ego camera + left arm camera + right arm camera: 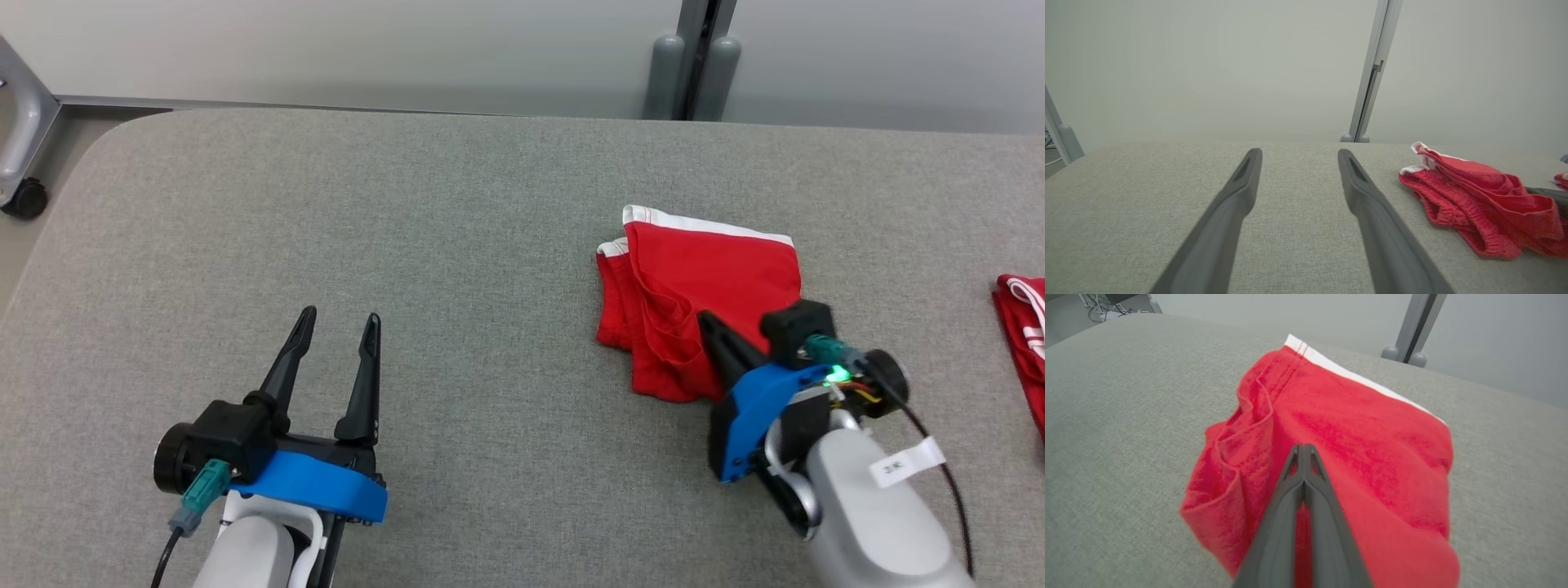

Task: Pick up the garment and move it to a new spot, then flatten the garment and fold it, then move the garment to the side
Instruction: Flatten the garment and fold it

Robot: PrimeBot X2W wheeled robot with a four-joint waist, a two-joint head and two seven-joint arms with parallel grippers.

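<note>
Left gripper (340, 314) wide open above the tabletop (408, 204), right gripper (1302, 447) closed tight over the garment (710, 278), pinch of cloth unclear

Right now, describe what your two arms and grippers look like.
Both the left gripper and the right gripper have two long, tapering dark fingers on a blue bracket, a black wrist camera block with a teal cable plug, and a pale grey forearm. The right arm also carries a white label and a green light.
</note>
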